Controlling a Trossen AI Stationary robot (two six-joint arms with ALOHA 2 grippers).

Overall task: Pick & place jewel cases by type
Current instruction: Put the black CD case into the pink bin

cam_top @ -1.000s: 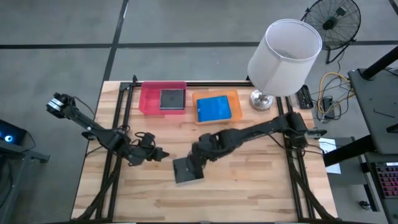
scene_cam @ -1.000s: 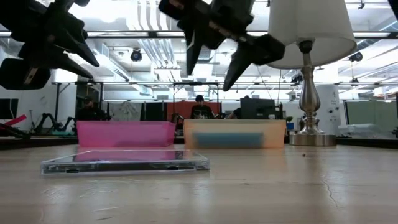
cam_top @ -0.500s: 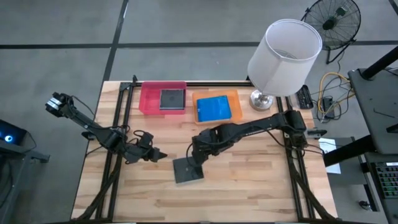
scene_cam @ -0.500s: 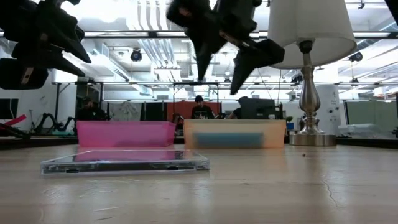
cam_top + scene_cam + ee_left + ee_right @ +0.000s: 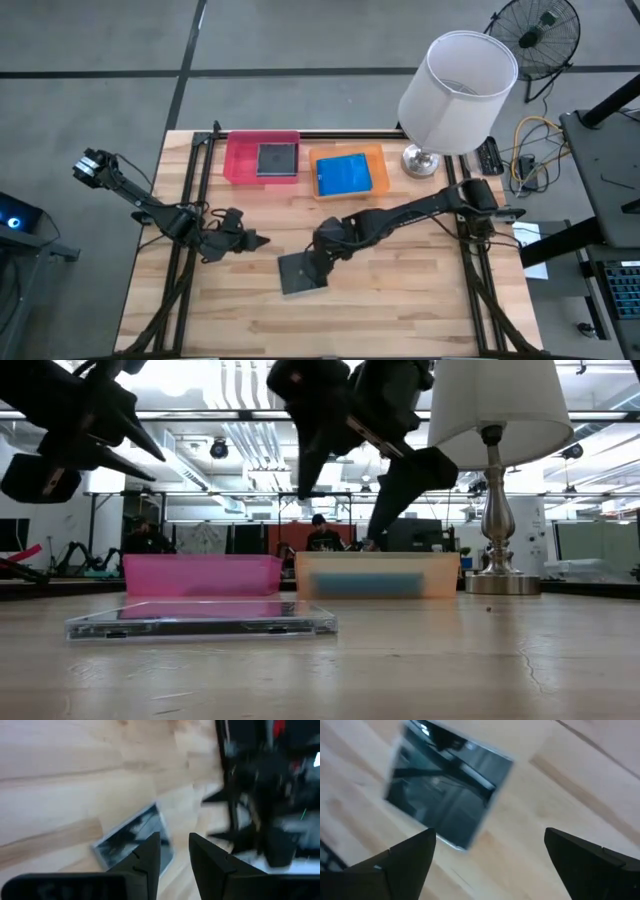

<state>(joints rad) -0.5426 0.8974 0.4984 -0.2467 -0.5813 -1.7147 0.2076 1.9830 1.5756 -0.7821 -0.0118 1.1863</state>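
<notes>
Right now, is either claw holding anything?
No. The right gripper hangs open above the dark case on the table; the left gripper is empty too.

One dark square jewel case (image 5: 301, 273) lies flat on the bare desk (image 5: 400, 300), near the middle and closer to the front edge, turned a little. Another dark square case (image 5: 277, 159) lies flat in the pink tray (image 5: 236, 160) at the back edge. A bright blue case (image 5: 344, 174) lies flat in the orange tray (image 5: 377, 158) beside it.
</notes>
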